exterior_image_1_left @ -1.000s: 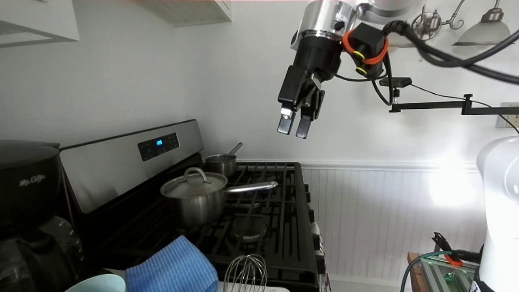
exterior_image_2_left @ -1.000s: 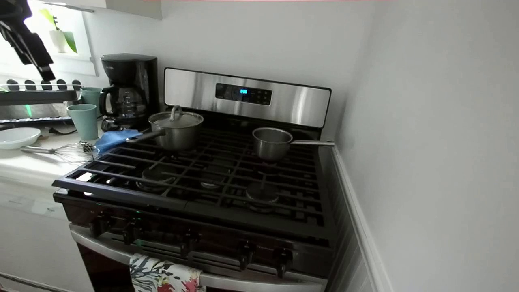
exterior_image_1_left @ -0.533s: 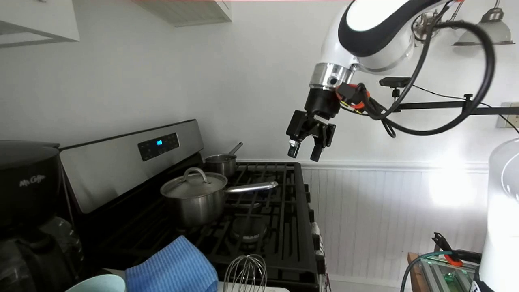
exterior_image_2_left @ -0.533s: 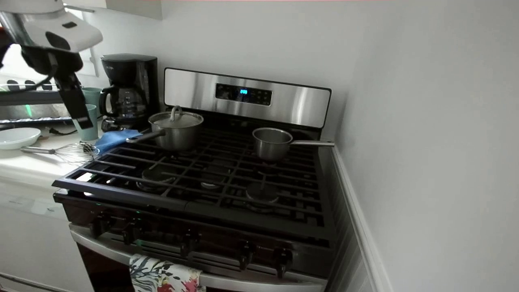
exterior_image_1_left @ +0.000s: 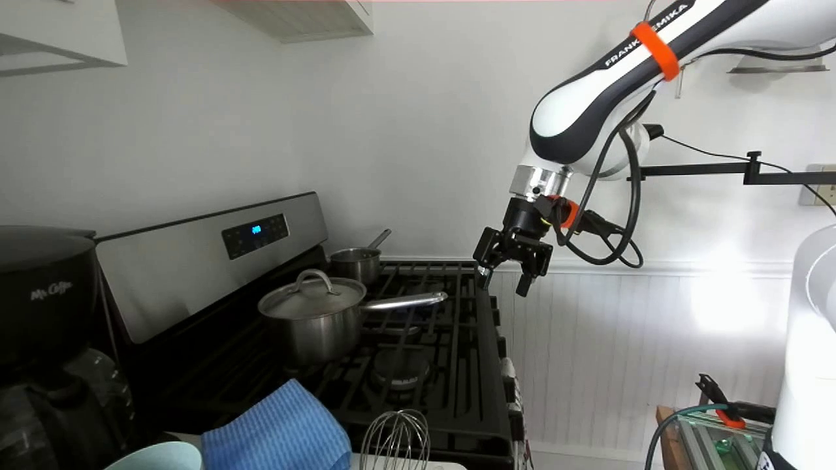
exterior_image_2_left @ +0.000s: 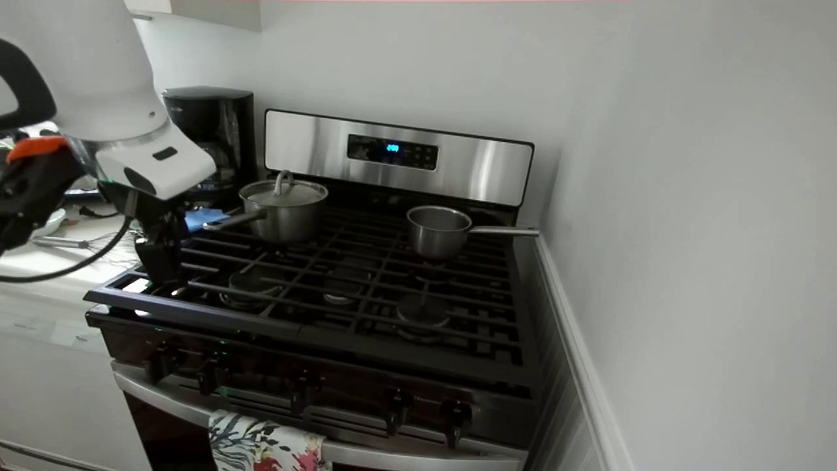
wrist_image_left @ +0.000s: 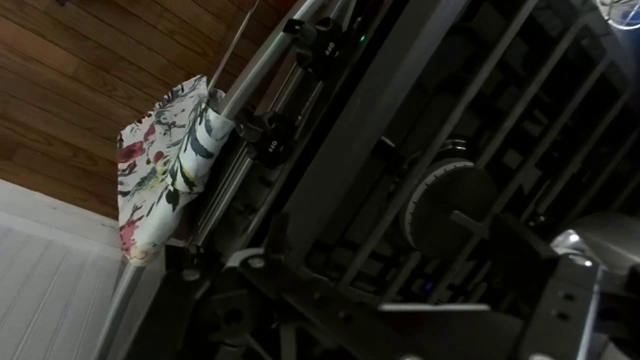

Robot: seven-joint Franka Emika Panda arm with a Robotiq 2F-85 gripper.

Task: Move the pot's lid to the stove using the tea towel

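the stove [exterior_image_2_left: 340,320] spreads lower than the hand [exterior_image_1_left: 503,282], which hangs near its front edge; the steel back panel [exterior_image_2_left: 320,147] stands across the stove from the hand. the arm [exterior_image_1_left: 607,98] slants down to the hand from above. the coffee maker [exterior_image_1_left: 49,313] stands on the counter [exterior_image_2_left: 39,260] beside the stove, well apart from the hand. the towel [wrist_image_left: 167,165], white with a flower print, drapes over the oven bar [exterior_image_2_left: 405,454], lower than the hand. the pot [exterior_image_1_left: 320,336] sits upright on the stove, lower than the hand and farther back, its long handle pointing frontward. the hand itself is spread wide, its two fingers [exterior_image_1_left: 525,284] well apart, with air between them and nothing in their grip. the lid [exterior_image_1_left: 310,301] lies flat on the pot in both exterior views, lower than the hand and apart from it. the pan [exterior_image_2_left: 437,239] sits upright at the back of the stove, also apart from the hand. the blue cloth [exterior_image_1_left: 281,431] lies by the stove's counter-side edge, well apart from the hand. the whisk [exterior_image_1_left: 396,434] lies near the cloth, and the cup [exterior_image_1_left: 160,457], only partly in view, is just beside the cloth on the side away from the hand.
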